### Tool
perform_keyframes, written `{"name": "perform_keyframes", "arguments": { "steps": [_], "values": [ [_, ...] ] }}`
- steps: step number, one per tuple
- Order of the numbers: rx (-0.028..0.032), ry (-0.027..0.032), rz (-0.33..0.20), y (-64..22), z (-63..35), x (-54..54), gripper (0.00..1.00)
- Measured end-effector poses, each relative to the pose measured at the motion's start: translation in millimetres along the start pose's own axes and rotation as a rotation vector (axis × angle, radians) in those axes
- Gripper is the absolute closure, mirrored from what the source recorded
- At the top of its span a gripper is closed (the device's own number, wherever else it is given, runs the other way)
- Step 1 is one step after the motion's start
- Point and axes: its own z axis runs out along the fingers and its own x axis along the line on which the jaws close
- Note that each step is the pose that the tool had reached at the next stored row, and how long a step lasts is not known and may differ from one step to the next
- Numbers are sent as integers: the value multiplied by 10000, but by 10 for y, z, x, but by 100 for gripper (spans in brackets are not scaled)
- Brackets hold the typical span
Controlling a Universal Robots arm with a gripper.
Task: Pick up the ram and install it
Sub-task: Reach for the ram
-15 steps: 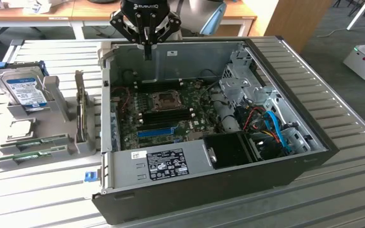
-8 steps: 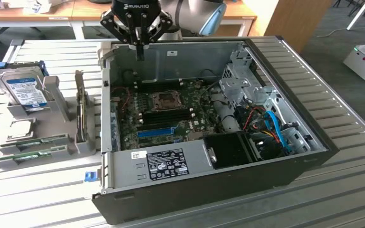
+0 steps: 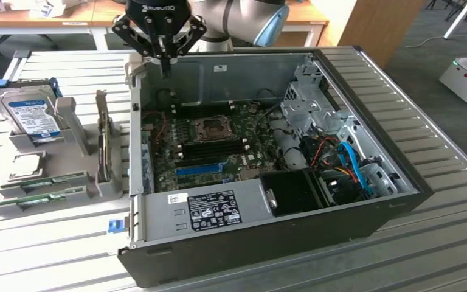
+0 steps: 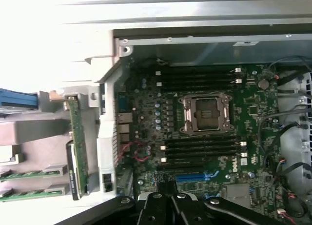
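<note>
Two green ram sticks [image 3: 45, 181] [image 3: 43, 198] lie on edge in a grey holder at the exterior view's left, outside the computer case. The wrist view shows the same sticks [image 4: 31, 173] [image 4: 31, 192] beside the case. My gripper [image 3: 166, 62] hangs above the case's back corner on that same side, fingers pressed together and pointing down, with nothing between them. Its black fingers [image 4: 161, 208] show over the motherboard. The black memory slots [image 3: 209, 149] [image 4: 202, 147] beside the processor socket [image 3: 214, 126] [image 4: 207, 112] stand bare.
The open case [image 3: 298, 237] lies on a slatted white table. A blue slot [image 3: 199, 168] [image 4: 195, 176] sits near the memory slots. The grey holder also carries an upright dark expansion card [image 3: 102, 143] [image 4: 77, 147] and a hard drive [image 3: 29, 112]. Cables [image 3: 351, 164] crowd the case's right end.
</note>
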Motion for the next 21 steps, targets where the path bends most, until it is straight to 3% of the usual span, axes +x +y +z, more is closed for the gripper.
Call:
{"name": "perform_keyframes", "arguments": {
  "steps": [21],
  "values": [
    [6,61,3,-48,1,641,89]
  ]
}}
